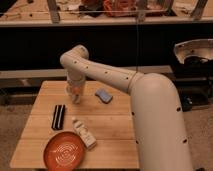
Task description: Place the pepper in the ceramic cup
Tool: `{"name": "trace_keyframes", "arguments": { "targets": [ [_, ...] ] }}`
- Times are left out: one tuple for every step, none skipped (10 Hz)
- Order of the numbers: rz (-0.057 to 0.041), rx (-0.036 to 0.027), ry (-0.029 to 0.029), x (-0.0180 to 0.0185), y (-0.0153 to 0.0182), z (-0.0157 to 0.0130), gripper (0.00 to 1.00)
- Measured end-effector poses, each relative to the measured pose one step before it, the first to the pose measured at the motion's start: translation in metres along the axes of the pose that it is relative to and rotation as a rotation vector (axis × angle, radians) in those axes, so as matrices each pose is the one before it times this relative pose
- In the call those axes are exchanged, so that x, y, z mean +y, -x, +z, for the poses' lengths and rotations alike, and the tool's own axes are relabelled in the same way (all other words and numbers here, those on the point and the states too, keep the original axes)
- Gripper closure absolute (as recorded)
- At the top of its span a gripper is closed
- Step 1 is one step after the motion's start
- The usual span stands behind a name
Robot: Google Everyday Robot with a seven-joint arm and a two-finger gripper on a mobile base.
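Observation:
My gripper (75, 93) points down over the back left part of the wooden table (117, 132), at the end of the white arm. A small orange-red pepper (74, 89) shows between its jaws, which are shut on it. Directly under the gripper stands a pale ceramic cup (76, 99), mostly covered by the gripper. Only part of the cup's side shows. I cannot tell whether the pepper's tip is inside the cup's rim.
A blue-grey pad (103, 95) lies right of the gripper. A black oblong item (59, 116) lies in front of the cup, a white packet-like object (84, 134) nearer me, and an orange plate with white swirls (65, 151) at the front left. Dark shelving stands behind the table.

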Motion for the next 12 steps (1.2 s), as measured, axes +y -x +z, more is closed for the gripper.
{"name": "trace_keyframes", "arguments": {
  "targets": [
    [0.0011,0.00234,-0.00389,-0.00098,0.0004,-0.00039,0.87],
    [0.00201,0.00179,-0.00364,-0.00038,-0.00106,-0.00039,0.79],
    [-0.0033,0.00023,-0.00361,-0.00315,0.00041,0.00057,0.7],
    [-0.00511,0.00033,-0.00355,-0.00405,0.00086,0.00075,0.68],
    [-0.00145,-0.00109,-0.0042,-0.00249,0.00103,0.00066,0.68],
    [0.00173,0.0012,-0.00334,-0.00102,-0.00008,-0.00027,0.68],
    [0.00043,-0.00014,-0.00373,-0.0005,-0.0001,-0.00017,0.68],
    [-0.00593,-0.00005,-0.00377,-0.002,0.00089,0.00067,0.63],
    [-0.00599,-0.00003,-0.00268,-0.00181,0.0008,0.00045,0.59],
    [-0.00429,-0.00053,-0.00439,-0.00267,0.0008,0.0002,0.51],
    [-0.00243,-0.00001,-0.00279,-0.00099,0.00013,-0.00015,0.51],
    [-0.00129,0.00008,-0.0022,-0.00049,0.00021,0.00007,0.53]
  ]
}}
